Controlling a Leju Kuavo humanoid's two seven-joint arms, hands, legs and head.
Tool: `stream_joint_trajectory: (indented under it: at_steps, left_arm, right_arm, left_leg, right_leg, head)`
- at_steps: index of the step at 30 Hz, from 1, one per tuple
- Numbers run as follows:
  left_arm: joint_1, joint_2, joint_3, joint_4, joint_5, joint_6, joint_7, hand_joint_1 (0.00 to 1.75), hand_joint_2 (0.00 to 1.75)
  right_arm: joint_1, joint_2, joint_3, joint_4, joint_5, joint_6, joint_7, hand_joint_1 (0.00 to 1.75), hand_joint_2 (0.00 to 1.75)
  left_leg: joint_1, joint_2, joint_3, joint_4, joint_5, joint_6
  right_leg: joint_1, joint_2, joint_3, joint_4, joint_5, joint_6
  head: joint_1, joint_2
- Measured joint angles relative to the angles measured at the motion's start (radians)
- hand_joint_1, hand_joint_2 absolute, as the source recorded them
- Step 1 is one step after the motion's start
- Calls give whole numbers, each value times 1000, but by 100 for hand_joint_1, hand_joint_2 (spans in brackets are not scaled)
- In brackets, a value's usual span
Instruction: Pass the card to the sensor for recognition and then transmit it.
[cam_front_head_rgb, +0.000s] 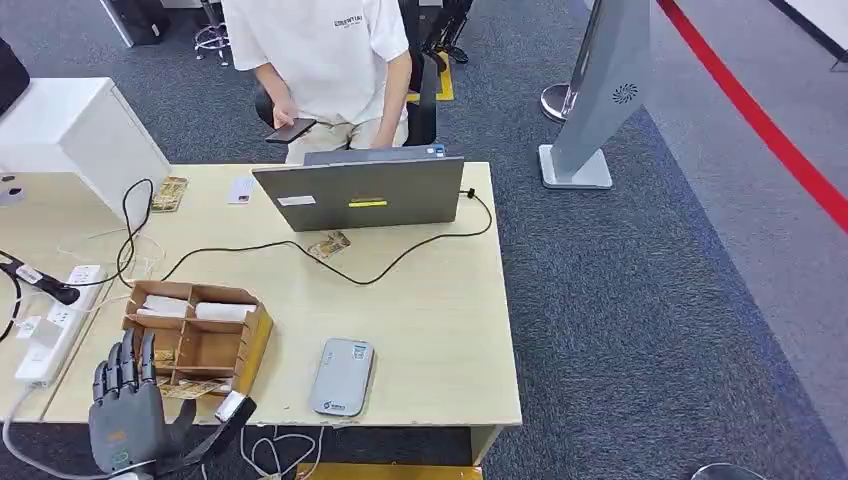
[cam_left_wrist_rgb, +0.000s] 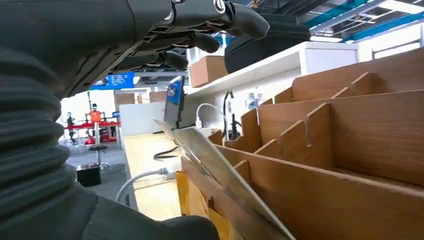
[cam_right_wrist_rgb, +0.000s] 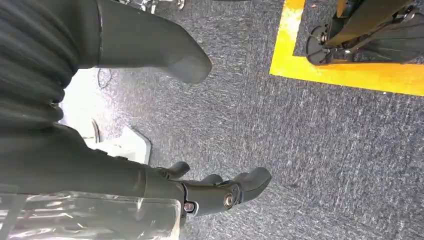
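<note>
Wooden divided box (cam_front_head_rgb: 215, 340) just beyond the left hand (cam_front_head_rgb: 125, 415), fingers (cam_front_head_rgb: 128, 362) apart, empty; black cable (cam_front_head_rgb: 330, 262) and laptop (cam_front_head_rgb: 365, 195) behind.

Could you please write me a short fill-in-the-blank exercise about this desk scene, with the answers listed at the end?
1. The grey card sensor lies on the desk to the ____ of the wooden divided box, seen from the head view.
2. The left hand hovers at the near edge of the wooden ____.
3. A black cable runs across the desk to the grey ____.
4. The right hand hangs above grey ____.

Answers: right; box; laptop; carpet
</note>
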Motion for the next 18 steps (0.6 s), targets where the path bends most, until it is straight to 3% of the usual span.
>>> stream_joint_trajectory:
  at_steps: [6, 9, 11, 14, 18]
  left_arm:
    - [0, 42, -98, 10, 0, 0, 106, 0, 175]
    - [-1, 97, -206, 27, 0, -5, 261, 0, 175]
    - [-1, 138, -287, 45, 0, -43, 355, 0, 175]
    - [1, 195, -396, 46, 0, -126, 437, 0, 175]
    - [13, 245, -499, 20, 0, -193, 470, 0, 175]
  right_arm:
    - [0, 1, 0, 0, 3, -1, 2, 0, 175]
    - [0, 3, 0, 0, 0, -2, 2, 0, 175]
    - [-1, 4, 0, 0, -3, -1, 2, 0, 175]
    - [-1, 4, 0, 0, -5, 0, 7, 0, 175]
    - [-1, 4, 0, 0, -8, 0, 10, 0, 175]
  left_leg:
    - [0, 0, 0, 0, 0, 0]
    - [0, 0, 0, 0, 0, 0]
    - [0, 0, 0, 0, 0, 0]
    - [0, 0, 0, 0, 0, 0]
    - [0, 0, 0, 0, 0, 0]
  right_leg:
    - [0, 0, 0, 0, 0, 0]
    - [0, 0, 0, 0, 0, 0]
    - [0, 0, 0, 0, 0, 0]
    - [0, 0, 0, 0, 0, 0]
    - [0, 0, 0, 0, 0, 0]
  head:
    - [0, 0]
    - [0, 0]
    - [0, 0]
    - [0, 0]
    - [0, 0]
